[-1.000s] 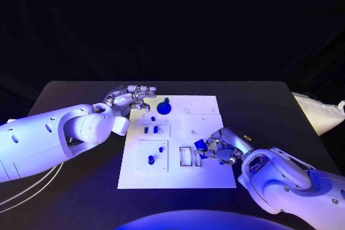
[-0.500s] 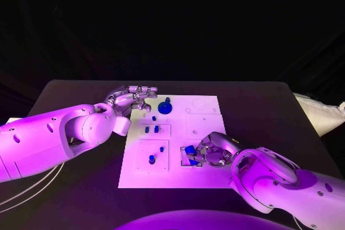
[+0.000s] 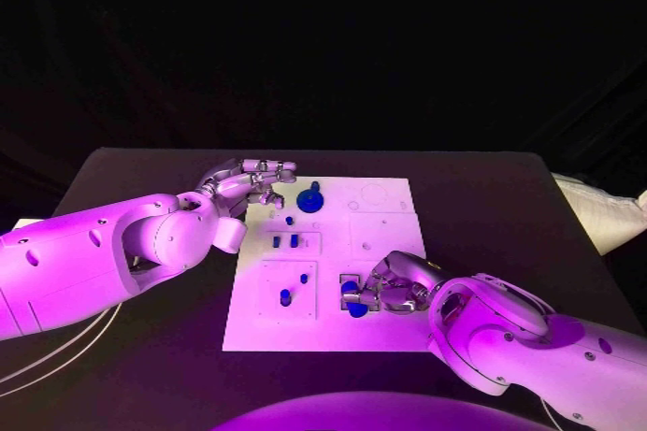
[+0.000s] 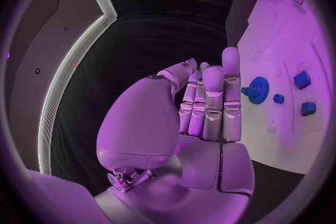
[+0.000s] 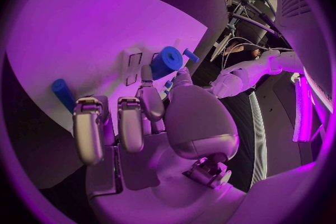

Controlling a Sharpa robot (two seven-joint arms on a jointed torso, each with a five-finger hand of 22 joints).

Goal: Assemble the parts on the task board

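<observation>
The right hand (image 3: 381,286) moves a little farther inward over the task board (image 3: 384,227), carrying the blue part (image 3: 356,308) with it. Now hand and part are over the narrow slots (image 3: 350,289) near the board's front edge.

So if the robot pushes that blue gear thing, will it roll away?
Probably not. The blue gear seems to lie flat on the task board, so it would likely slide. Its toothed rim may give fingers some grip, and it looks stiff.

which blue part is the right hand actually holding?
The blue cylinder pinched in the right hand, over the narrow slots at the task board's near side. The gear-shaped part and small pegs lie untouched.
</observation>
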